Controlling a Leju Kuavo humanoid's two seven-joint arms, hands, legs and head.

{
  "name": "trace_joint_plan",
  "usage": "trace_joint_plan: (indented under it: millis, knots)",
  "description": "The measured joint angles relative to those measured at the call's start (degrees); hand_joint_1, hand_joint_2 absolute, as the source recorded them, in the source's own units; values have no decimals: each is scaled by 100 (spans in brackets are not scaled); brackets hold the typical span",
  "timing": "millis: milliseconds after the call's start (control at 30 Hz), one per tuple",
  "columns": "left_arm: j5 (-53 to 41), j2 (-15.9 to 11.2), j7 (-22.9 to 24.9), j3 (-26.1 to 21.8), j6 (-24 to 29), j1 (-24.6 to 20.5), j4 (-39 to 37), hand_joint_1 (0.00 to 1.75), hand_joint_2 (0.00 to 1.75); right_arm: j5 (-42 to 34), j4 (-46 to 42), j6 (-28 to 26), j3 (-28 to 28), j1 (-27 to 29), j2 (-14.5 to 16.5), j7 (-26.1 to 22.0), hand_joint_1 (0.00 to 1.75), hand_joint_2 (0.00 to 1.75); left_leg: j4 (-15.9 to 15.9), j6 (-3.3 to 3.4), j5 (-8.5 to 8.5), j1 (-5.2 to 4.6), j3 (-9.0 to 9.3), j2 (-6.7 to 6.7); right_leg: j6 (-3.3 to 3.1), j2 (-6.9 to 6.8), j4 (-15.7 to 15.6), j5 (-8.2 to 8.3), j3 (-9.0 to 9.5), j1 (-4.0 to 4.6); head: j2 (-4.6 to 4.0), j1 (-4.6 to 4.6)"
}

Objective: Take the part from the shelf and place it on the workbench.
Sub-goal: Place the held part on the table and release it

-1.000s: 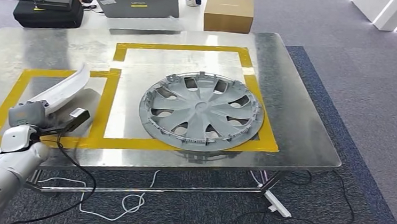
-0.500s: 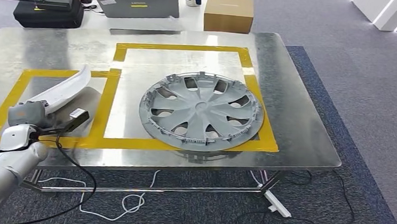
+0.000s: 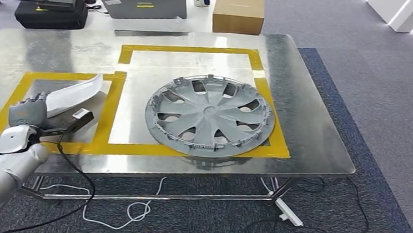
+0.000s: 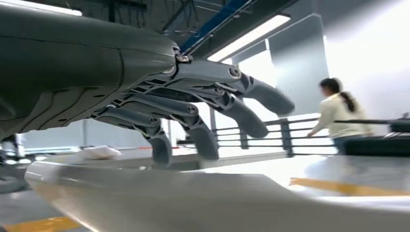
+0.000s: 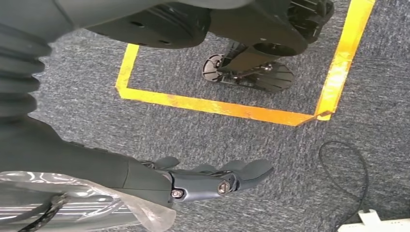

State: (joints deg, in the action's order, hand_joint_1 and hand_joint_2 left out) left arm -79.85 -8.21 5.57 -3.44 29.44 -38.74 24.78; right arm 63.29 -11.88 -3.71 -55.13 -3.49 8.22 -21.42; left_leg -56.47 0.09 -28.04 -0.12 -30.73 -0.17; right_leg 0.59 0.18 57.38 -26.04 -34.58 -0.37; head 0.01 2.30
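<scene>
The part, a long curved white trim piece (image 3: 75, 94), lies on the metal workbench (image 3: 304, 118) inside the left yellow tape frame (image 3: 4, 114). My left hand (image 3: 26, 112) is at the part's near end. In the left wrist view its fingers (image 4: 251, 94) are spread and hover just above the pale part (image 4: 193, 203), with a gap between them. My right hand (image 5: 212, 179) hangs over the grey carpet with fingers stretched out, holding nothing.
A grey hubcap (image 3: 210, 115) fills the larger taped frame to the right of the part. Behind the bench stand a laptop (image 3: 146, 1), a cardboard box (image 3: 238, 14) and a black case (image 3: 51, 9). A person (image 4: 341, 113) stands beyond the bench.
The part's far end has dropped and swung right, so it now lies flatter on the bench. My left hand has let go of it and risen slightly.
</scene>
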Motion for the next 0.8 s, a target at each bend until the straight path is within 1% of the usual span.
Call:
trace_joint_plan:
  millis: [67,100,167,200,267,367,500,667,800]
  knots:
    - [476,78,-600,-50,119,141,188,0,0,-68,-1,-28,-18,9,1,1,0,0,0,1,-1,-3,1,1,0,2,0,0,1,-4,-1,0]
    - [759,140,-918,-69,174,304,403,0,0,-100,-1,-51,-32,17,4,2,0,0,1,3,-3,-7,3,3,1,7,0,-1,2,-8,-1,-1]
    - [1277,291,-1358,-56,256,823,1094,0,0,-142,-1,-99,-74,45,10,0,0,0,2,9,-11,-14,8,12,5,20,0,-5,2,-15,-1,-2]
    - [1456,369,-1435,-16,269,1120,1491,0,0,-150,-1,-113,-98,62,14,-6,0,0,2,12,-14,-16,9,16,8,24,0,-8,2,-17,-1,-1]
    - [1676,485,-1432,82,255,1603,2117,0,0,-149,-1,-120,-141,84,15,-22,0,0,2,15,-18,-16,7,19,13,27,0,-12,0,-16,-1,2]
    - [1918,547,-1445,175,233,1968,2679,0,0,-142,-1,-123,-181,90,15,-37,0,0,1,21,-24,-17,6,21,16,26,-2,-14,0,-17,-1,1]
    - [2003,557,-1470,212,215,2163,3077,0,0,-141,-1,-125,-201,91,15,-38,0,0,1,23,-24,-17,7,20,17,16,-3,-14,5,-18,-1,0]
    - [2062,572,-1516,226,213,2262,3314,0,0,-142,-1,-126,-203,92,15,-38,0,0,1,23,-23,-17,10,20,18,18,-3,-13,8,-18,0,0]
    - [2481,601,-1810,227,228,2427,3550,0,0,-151,-1,-152,-233,93,15,-43,0,0,1,23,-23,-17,11,20,18,22,-3,-13,9,-18,0,-1]
